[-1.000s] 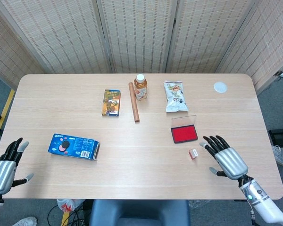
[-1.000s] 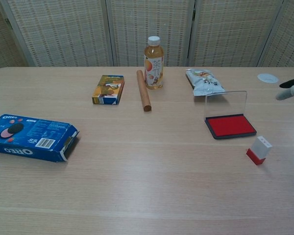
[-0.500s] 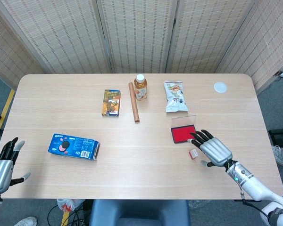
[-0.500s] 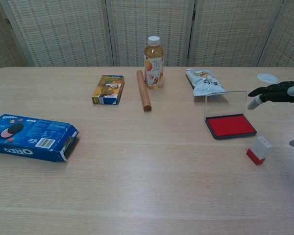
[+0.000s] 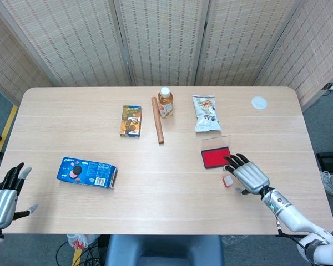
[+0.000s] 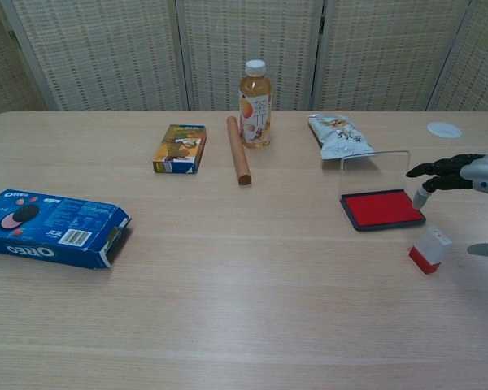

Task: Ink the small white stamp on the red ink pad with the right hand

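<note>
Right robot hand moved in toward stamp, now at its 3 o'clock, fingers spread, empty. Pad at stamp's 11 o'clock. Left robot hand open, worktop edge.

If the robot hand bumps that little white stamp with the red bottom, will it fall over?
Probably, yes. The stamp stands upright, taller than its red base is wide, so a nudge near the top would likely tip it. It looks small and light, so it may also just slide on the smooth table. The right hand hovers beside it, open.
</note>
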### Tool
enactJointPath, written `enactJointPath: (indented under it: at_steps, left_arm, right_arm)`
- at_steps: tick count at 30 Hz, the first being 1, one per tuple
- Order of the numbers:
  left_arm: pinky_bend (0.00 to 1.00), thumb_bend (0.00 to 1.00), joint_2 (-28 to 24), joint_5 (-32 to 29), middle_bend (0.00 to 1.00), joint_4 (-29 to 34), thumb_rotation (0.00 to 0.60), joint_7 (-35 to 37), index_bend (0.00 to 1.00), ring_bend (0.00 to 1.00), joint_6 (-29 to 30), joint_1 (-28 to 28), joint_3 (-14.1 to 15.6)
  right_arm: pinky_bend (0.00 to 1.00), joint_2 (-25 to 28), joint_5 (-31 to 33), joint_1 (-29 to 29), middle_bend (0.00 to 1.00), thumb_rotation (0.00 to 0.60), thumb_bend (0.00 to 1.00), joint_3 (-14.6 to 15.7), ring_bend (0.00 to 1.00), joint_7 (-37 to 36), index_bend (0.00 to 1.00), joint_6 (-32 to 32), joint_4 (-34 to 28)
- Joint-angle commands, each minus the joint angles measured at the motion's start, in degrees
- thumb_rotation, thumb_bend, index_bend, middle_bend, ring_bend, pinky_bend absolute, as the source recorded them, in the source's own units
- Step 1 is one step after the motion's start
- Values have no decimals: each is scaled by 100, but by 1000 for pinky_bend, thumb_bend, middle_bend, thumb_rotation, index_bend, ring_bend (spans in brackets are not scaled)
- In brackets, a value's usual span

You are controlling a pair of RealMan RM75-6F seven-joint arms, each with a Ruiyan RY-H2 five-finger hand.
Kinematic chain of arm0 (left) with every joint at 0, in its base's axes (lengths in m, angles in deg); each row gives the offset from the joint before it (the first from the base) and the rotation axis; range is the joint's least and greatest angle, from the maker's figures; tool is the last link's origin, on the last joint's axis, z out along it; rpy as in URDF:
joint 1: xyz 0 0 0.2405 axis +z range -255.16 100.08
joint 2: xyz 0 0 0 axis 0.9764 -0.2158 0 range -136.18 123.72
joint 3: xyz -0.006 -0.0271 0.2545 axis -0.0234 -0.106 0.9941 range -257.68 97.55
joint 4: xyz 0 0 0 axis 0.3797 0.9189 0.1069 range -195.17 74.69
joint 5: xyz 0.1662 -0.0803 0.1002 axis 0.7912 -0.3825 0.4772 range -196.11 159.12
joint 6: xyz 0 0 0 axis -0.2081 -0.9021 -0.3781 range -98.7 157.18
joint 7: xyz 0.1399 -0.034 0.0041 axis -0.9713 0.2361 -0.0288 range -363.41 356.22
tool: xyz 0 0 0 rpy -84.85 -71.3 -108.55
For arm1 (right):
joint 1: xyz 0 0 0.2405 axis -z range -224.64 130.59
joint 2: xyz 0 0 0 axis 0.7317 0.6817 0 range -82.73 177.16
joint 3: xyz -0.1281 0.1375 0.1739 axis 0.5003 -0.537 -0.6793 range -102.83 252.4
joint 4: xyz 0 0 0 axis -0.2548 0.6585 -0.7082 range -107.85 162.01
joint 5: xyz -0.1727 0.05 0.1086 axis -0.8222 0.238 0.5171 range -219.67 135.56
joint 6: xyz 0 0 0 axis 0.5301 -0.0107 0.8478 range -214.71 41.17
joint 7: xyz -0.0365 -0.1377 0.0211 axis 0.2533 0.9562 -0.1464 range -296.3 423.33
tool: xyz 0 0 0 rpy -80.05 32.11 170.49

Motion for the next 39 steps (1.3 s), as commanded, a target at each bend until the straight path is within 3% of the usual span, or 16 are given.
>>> enactJointPath:
  at_steps: [1,32,35,39]
  left_arm:
    - [352,106,-12,22,0,0,600,29,91,0,5,0,9]
    - [351,106,38,157,0,-58,600,-6,84,0,253,88,0]
    - [352,106,38,196,0,-73,600,22,81,0,271,88,8]
    - [351,106,31,238,0,-103,600,120,69,0,288,86,14]
  right_arm:
    - [0,-50,48,-22,0,600,254,19,0,16,245,32,50]
    - [0,-620,603,-230,39,600,261,9,0,308,355,287,539]
    - [0,-692,629,-226,67,600,265,4,0,349,394,244,609]
    - [0,-767,679,-210,156,600,269,-12,0,454,518,178,656]
